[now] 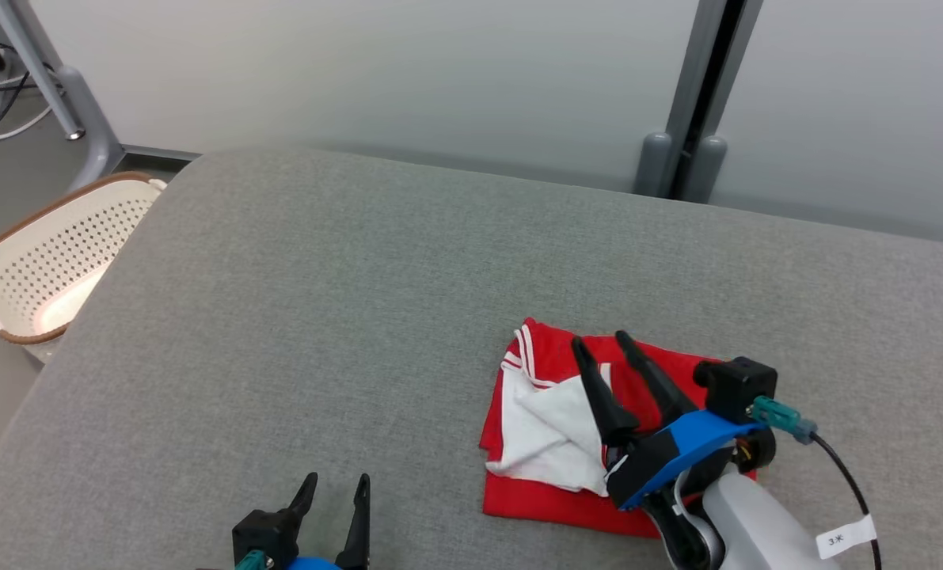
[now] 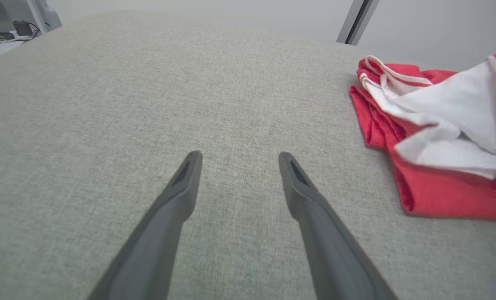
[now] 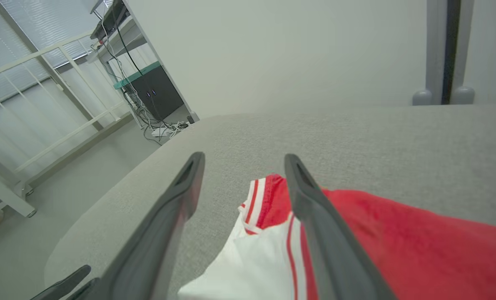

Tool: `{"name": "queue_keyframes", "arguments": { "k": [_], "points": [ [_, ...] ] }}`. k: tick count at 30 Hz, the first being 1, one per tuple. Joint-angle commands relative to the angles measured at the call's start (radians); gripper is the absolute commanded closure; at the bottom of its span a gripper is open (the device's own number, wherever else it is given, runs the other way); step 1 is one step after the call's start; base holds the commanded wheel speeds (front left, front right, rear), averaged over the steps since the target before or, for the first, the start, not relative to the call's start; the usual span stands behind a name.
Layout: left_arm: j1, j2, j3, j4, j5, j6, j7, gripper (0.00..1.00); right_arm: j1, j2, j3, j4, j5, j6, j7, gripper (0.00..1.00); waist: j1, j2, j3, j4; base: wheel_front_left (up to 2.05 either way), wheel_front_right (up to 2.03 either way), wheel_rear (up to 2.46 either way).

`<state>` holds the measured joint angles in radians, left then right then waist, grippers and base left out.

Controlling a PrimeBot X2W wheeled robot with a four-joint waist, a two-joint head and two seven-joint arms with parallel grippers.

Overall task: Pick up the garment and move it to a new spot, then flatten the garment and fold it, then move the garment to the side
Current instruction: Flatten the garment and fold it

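A perforated laundry basket [image 1: 51, 253] stands beyond the left edge of the grey padded counter [image 1: 281, 317]. The left hand [image 1: 336, 480] sits at the near edge with its fingers apart, empty and well apart from the garment. The red-and-white garment [image 1: 534, 499] lies folded right of centre. The right hand [image 1: 599, 340] hovers over it, fingers apart and gripping nothing. For the move aside, clamp all layers at one edge and carry the garment low so the fold holds.
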<state>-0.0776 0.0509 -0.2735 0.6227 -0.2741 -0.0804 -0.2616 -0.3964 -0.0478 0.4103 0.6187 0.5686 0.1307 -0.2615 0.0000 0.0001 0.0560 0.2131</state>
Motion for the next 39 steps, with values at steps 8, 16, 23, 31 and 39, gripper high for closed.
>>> {"name": "queue_keyframes", "arguments": {
  "k": [8, 16, 23, 31, 39],
  "points": [
    [-0.005, 0.000, 0.045, -0.024, 0.014, 0.007, -0.004, 0.00, 0.082, -0.005, -0.241, -0.055, -0.213, 0.000, -0.004, 0.00, 0.0000, -0.0001, -0.025, -0.116, 0.00, 0.00, 0.00],
    [0.020, 0.001, 0.091, -0.070, 0.036, 0.019, -0.004, 0.00, 0.175, -0.004, -0.391, -0.090, -0.354, 0.000, -0.004, 0.00, 0.0000, -0.0001, -0.037, -0.208, 0.00, 0.00, 0.00],
    [0.064, 0.001, 0.121, -0.139, 0.070, 0.019, -0.004, 0.00, 0.247, -0.004, -0.442, -0.100, -0.423, 0.000, -0.004, 0.00, 0.0000, -0.0001, -0.043, -0.239, 0.00, 0.00, 0.00],
    [0.110, 0.000, 0.119, -0.208, 0.082, 0.024, -0.004, 0.00, 0.294, -0.004, -0.473, -0.070, -0.486, 0.000, -0.004, 0.00, 0.0000, -0.0001, -0.050, -0.228, 0.00, 0.00, 0.00],
    [0.108, 0.000, 0.114, -0.213, 0.086, 0.019, -0.004, 0.00, 0.269, -0.004, -0.475, -0.055, -0.474, 0.000, -0.004, 0.25, 0.0000, -0.0001, -0.046, -0.204, 0.00, 0.00, 0.00]
  ]
}}
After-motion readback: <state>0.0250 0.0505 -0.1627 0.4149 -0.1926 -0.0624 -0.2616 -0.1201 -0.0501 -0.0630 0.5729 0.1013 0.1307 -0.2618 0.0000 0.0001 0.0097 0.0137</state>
